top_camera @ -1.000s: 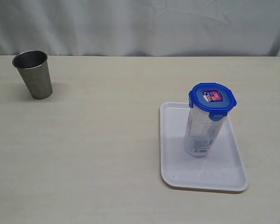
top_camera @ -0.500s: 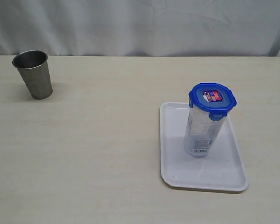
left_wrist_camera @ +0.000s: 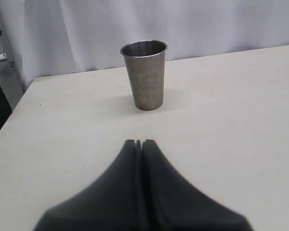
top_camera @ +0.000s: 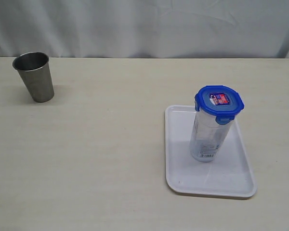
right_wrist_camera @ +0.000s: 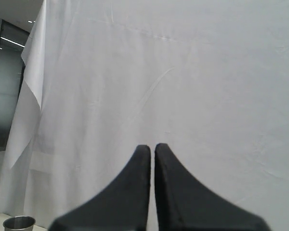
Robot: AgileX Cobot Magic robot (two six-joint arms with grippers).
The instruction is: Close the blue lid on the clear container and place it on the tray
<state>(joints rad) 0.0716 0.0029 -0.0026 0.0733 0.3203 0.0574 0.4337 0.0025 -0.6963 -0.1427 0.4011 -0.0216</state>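
While its two dark fingers lie pressed together with nothing between them, the left gripper point(left_wrist_camera: 138, 143) hangs low over the pale table point(left_wrist_camera: 231, 120). It points toward a steel cup point(left_wrist_camera: 144, 74) that stands upright a little way ahead, mouth up, near the table's far edge and a white curtain point(left_wrist_camera: 183, 24). The right gripper point(right_wrist_camera: 152, 147) is likewise closed, with only a thin slit showing between its fingertips, and it grips nothing. It is raised and faces the curtain, and a sliver of the cup shows in its view too.

From the exterior camera, the cup sits at the far left of the table, well apart from everything else. On the right side the white tray point(top_camera: 231, 175) lies flat on the table. The clear container point(top_camera: 205, 139) stands upright on the tray, near its middle, with its base resting on it. The blue lid point(top_camera: 218, 102) sits on the container's mouth with its red-and-white sticker facing up. The flap nearest the camera hangs down over the rim.
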